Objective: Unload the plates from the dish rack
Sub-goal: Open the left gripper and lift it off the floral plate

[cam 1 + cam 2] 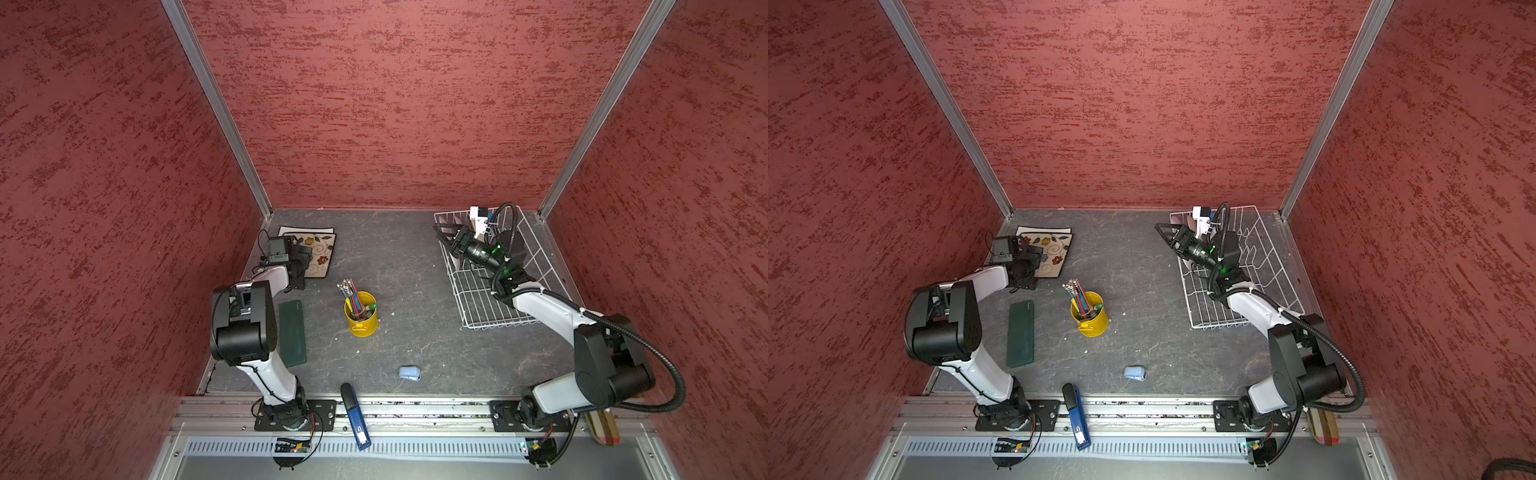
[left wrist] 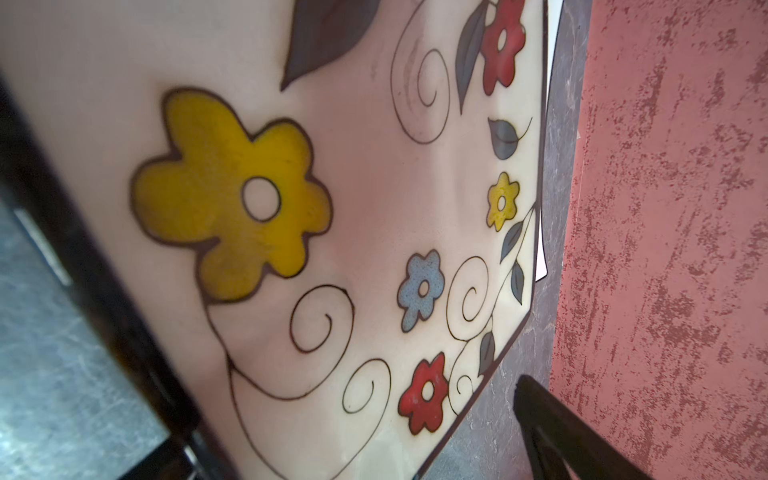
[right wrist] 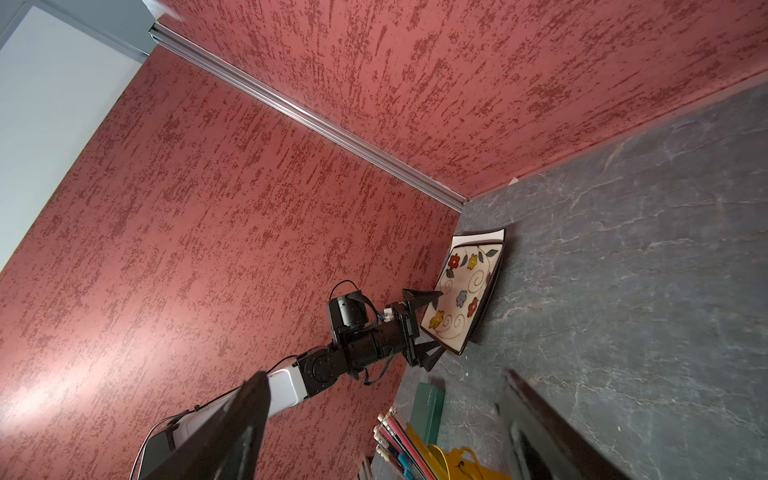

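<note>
Now, in a top view the pencil cup (image 1: 361, 318) stands between the dish rack (image 1: 490, 299), under your spread right pincer (image 1: 441, 237), and the plates (image 1: 320, 249) far left on the desk (image 1: 415, 353). Left wrist: cream, flowered top plate (image 2: 374, 208), dark edge. Right wrist: left pincer (image 3: 434, 326) spread astride it.

- My left arm (image 1: 276, 376) and right arm (image 1: 548, 309): white shells, blocky black joints.
- The right one wears a ribbed black hose (image 1: 680, 388) (white zip-ties pin it), bulging toward four o'clock.
- Green lights (image 1: 495, 250) by its wrist.
- Black base plates (image 1: 324, 409), silver screws, six o'clock.
- Right pincer (image 1: 438, 235): black, triangular.
</note>
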Robot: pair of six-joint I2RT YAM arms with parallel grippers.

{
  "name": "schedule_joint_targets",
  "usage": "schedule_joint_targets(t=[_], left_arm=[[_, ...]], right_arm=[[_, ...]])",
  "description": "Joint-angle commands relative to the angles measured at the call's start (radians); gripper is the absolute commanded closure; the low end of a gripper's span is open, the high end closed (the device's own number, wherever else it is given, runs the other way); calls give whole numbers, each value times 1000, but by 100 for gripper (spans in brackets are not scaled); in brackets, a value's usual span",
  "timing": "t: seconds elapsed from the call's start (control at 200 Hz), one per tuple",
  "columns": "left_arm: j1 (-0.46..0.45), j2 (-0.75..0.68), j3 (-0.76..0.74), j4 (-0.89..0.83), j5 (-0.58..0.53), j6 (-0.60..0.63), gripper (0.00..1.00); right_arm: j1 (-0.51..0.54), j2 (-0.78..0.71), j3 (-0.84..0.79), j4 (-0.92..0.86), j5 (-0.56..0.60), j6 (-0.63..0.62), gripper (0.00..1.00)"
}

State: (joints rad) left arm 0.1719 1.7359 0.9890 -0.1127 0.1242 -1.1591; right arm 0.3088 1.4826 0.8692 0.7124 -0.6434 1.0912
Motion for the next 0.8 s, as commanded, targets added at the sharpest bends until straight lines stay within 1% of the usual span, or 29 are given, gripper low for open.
schedule_joint_targets(t=[0.0, 0.11, 0.296, 0.626, 0.716, 0.797], left_arm=[[8, 27, 74, 0, -8, 16, 0], [28, 56, 96, -9, 61, 21, 1], [23, 25, 42, 13, 58, 16, 1], [23, -143, -67, -59, -25, 55, 1], [29, -199, -88, -64, -1, 62, 1], [24, -245, -77, -62, 14, 100, 0]], right_arm=[[0, -24, -6, 31, 16, -6, 14], [1, -24, -5, 22, 16, -16, 14], [1, -25, -7, 33, 19, -5, 14], [1, -18, 8, 21, 15, -17, 14], [1, -10, 12, 30, 12, -11, 14], [1, -7, 15, 32, 9, -9, 14]])
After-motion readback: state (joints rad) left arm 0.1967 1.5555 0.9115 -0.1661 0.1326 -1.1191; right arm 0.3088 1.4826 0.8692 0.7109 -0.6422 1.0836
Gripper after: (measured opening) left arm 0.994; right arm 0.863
